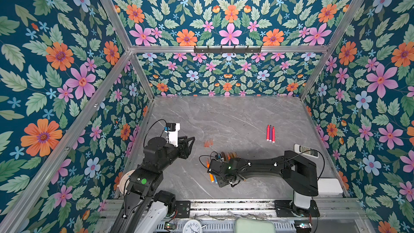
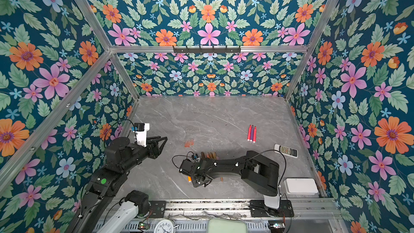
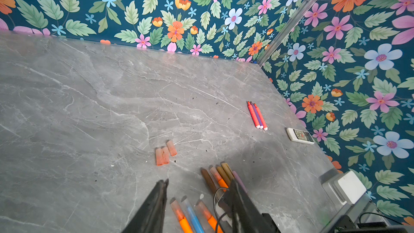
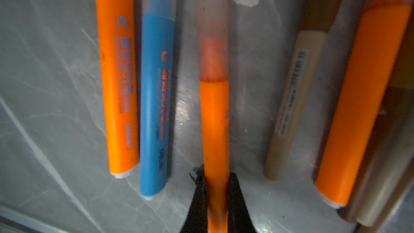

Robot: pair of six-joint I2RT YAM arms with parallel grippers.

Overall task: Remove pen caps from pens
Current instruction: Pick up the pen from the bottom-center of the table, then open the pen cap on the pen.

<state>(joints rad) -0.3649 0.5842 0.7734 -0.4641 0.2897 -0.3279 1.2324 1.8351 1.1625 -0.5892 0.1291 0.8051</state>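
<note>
Here, right gripper (image 4: 216, 180) clamped on orange pen (image 4: 214, 119) — blue pen (image 4: 156, 108) just beside, tan pen (image 4: 291, 108) near, left gripper (image 3: 199, 182) apart.

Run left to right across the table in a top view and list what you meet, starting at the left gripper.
left gripper → loose caps → capped pens → three pens → remote → white box
</note>
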